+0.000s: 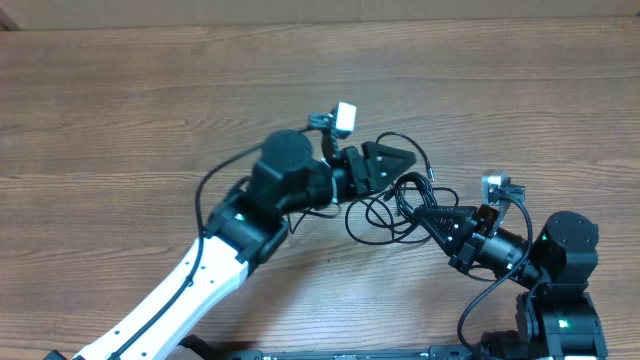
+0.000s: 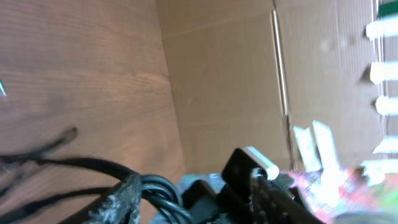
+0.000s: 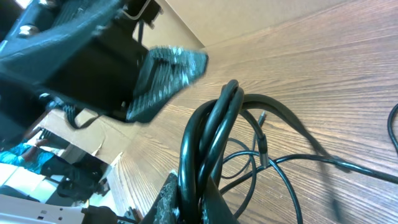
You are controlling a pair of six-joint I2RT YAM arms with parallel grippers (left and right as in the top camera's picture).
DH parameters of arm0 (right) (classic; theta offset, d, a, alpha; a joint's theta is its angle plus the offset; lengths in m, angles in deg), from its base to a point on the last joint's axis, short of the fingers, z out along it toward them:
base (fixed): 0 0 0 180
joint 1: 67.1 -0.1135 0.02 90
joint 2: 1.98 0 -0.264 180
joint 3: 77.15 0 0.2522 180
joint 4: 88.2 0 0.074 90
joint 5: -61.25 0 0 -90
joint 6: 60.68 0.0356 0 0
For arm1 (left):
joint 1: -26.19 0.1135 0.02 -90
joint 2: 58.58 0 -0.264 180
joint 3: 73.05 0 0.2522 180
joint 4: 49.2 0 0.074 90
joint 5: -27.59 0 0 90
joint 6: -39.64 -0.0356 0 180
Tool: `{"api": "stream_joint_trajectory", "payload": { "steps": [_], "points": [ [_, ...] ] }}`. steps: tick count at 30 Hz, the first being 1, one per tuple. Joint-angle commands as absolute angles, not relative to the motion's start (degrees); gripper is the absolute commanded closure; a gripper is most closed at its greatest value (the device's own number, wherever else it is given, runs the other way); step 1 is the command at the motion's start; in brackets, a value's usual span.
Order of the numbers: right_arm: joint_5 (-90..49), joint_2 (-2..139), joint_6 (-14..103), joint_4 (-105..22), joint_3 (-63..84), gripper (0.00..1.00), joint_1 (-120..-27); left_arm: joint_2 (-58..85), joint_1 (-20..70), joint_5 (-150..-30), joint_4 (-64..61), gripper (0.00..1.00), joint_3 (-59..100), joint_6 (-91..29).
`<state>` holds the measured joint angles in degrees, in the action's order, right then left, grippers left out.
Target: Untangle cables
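Cables [image 3: 208,140] lie tangled on the table [image 1: 120,120] between the 2 grippers. Right gripper [image 1: 418,210] pinches a looped bunch; left gripper [image 1: 405,162], jaws spread, hovers just beside the tangle's other side.

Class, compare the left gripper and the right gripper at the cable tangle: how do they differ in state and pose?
The left gripper has its fingers apart; the right gripper is shut on a bundle of the cables. In the overhead view the left gripper points right, the right gripper points up-left. Both are black and meet at the tangle.
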<state>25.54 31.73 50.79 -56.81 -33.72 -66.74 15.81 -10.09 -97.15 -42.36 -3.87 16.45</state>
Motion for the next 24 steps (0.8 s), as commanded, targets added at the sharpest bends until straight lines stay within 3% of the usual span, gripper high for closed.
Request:
{"api": "stream_joint_trajectory", "payload": {
  "steps": [1, 4, 18, 22, 24],
  "points": [
    [25.25, 31.54, 49.76, -57.20, -33.06, 0.96, -66.71, 15.13, -6.61, -104.69, -39.54, 0.39, -3.26, 6.37],
    [24.84, 31.54, 49.79, -57.20, -33.06, 0.96, -66.71, 15.13, -4.69, -106.37, -35.19, 0.28, -3.26, 6.24],
    [24.86, 31.54, 53.57, -59.32, -33.04, 0.96, -66.71, 15.20, -10.83, -102.40, -26.19, 0.25, -3.26, 6.13],
    [24.88, 31.54, 54.79, -59.76, -33.04, 0.96, -66.71, 15.20, -11.75, -101.32, -26.19, 0.30, -3.26, 6.18],
    [24.88, 31.54, 54.83, -59.78, -33.04, 0.96, -66.71, 15.20, -11.72, -100.95, -26.21, 0.40, -3.26, 6.20]
  ]
}}
